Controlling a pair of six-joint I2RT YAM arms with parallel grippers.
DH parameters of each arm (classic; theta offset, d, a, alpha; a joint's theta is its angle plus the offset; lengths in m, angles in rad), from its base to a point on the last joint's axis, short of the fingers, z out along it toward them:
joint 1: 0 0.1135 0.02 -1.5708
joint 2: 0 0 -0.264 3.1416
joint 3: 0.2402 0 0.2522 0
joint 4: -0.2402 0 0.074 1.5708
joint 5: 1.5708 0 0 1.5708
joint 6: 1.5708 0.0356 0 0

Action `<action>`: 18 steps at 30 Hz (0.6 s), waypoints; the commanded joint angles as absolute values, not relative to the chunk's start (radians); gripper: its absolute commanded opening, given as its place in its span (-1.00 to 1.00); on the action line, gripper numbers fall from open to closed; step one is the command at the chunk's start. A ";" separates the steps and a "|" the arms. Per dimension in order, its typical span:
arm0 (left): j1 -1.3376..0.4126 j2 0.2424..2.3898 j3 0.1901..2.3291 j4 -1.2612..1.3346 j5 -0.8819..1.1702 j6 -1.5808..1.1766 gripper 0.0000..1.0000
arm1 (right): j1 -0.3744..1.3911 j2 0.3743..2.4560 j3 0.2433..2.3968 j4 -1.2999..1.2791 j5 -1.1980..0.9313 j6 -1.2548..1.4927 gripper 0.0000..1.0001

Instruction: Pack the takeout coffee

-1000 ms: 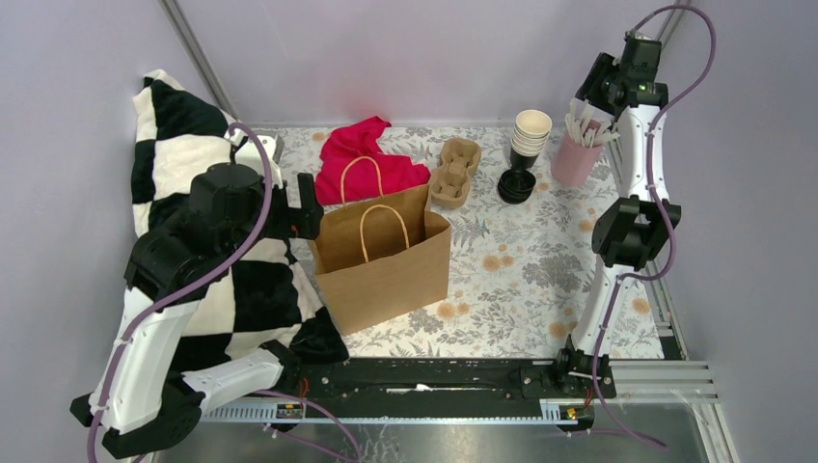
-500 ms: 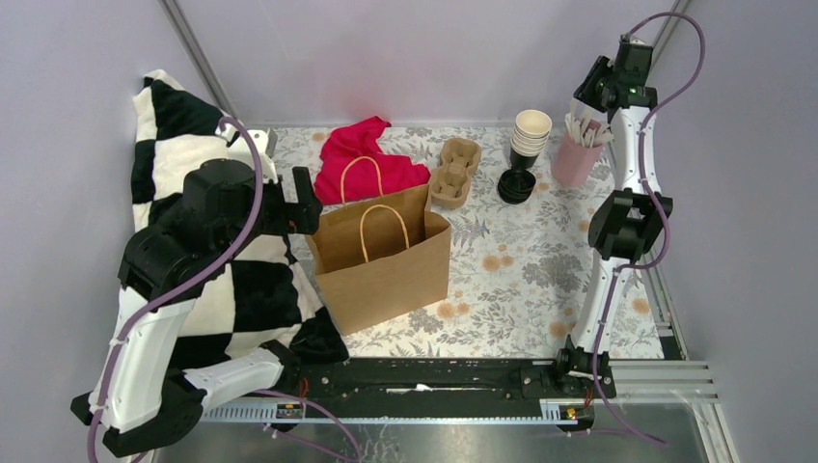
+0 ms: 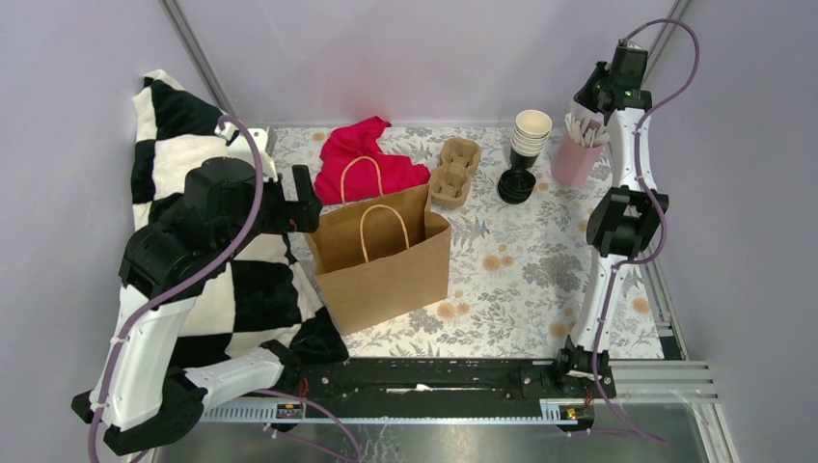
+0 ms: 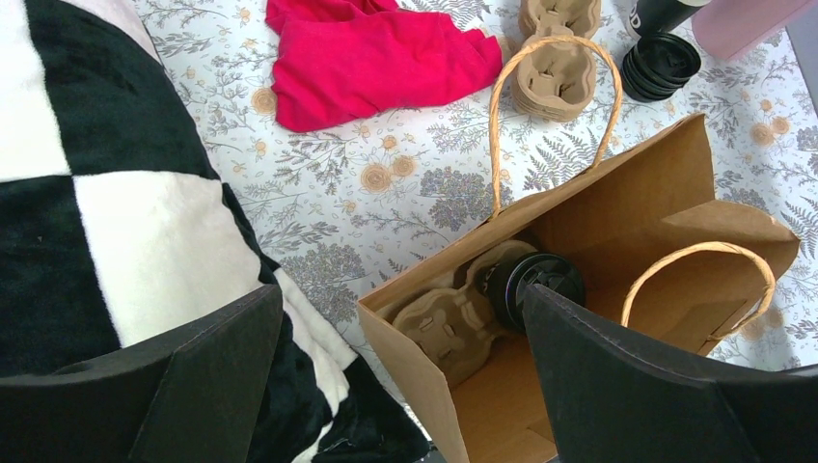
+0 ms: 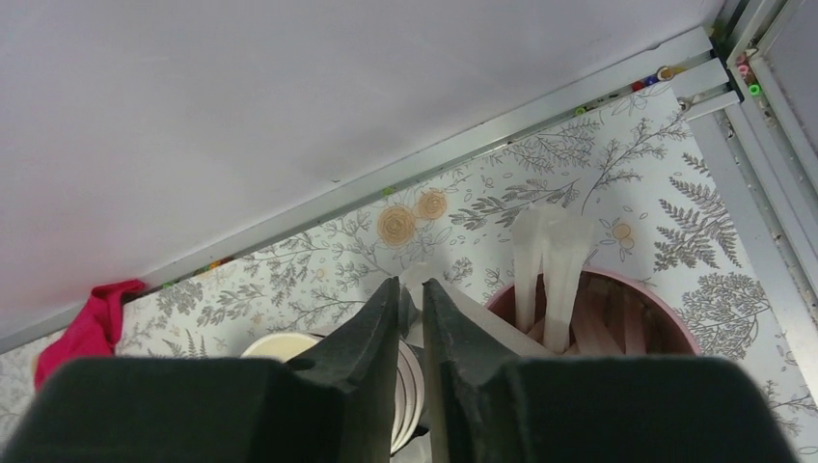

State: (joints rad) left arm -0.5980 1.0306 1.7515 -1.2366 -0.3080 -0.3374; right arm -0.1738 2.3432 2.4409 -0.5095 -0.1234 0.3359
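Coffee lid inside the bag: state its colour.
The lid is black; the left wrist view shows it best.

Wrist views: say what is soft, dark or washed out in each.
Left wrist: the left fingers are featureless black; the bag interior is shaded, yet the black lid stays readable. Right wrist: the right fingers blur near the lens; the white stick between them is washed out.
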 commanded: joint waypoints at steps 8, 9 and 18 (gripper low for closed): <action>-0.598 1.029 1.790 -1.220 -0.328 -0.348 0.97 | -0.173 2.284 2.499 -0.479 -0.096 0.318 -0.85; -0.598 1.029 1.791 -1.218 -0.326 -0.349 0.97 | -0.173 2.274 2.499 -0.483 -0.087 0.309 -0.85; -0.597 1.025 1.793 -1.210 -0.310 -0.346 0.98 | -0.173 2.165 2.472 -0.493 0.017 0.205 -0.84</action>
